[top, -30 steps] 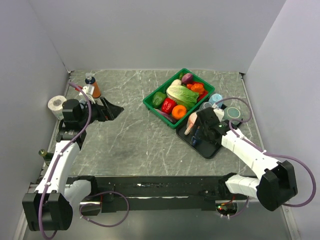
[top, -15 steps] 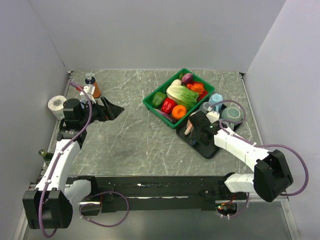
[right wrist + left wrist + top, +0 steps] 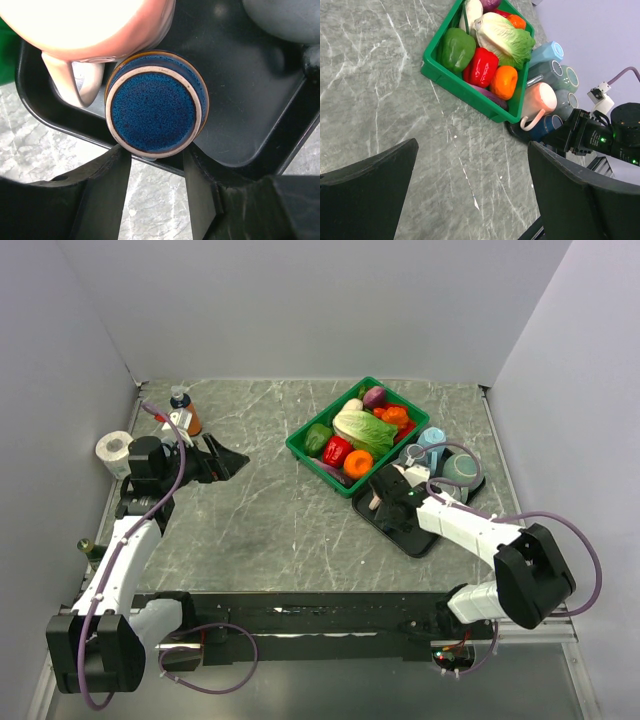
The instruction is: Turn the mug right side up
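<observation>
A dark blue mug (image 3: 155, 102) stands upside down, its base up, at the near left edge of a black tray (image 3: 250, 125). It also shows in the left wrist view (image 3: 543, 126). My right gripper (image 3: 152, 155) is open, with its fingertips just below the mug on either side of its lower edge, not clamped on it. In the top view the right gripper (image 3: 388, 502) covers the mug. A pink mug (image 3: 95, 20) stands upside down against the blue one. My left gripper (image 3: 232, 460) is open and empty, held over the table at the far left.
A green basket (image 3: 300, 447) of vegetables stands beside the tray (image 3: 425, 540). Light blue (image 3: 432, 437), grey (image 3: 413, 454) and teal (image 3: 463, 468) mugs sit on the tray's far side. A paper roll (image 3: 113, 448) and a bottle (image 3: 185, 415) stand at the far left.
My right gripper has moved down to the blue mug. The left arm has not moved.
</observation>
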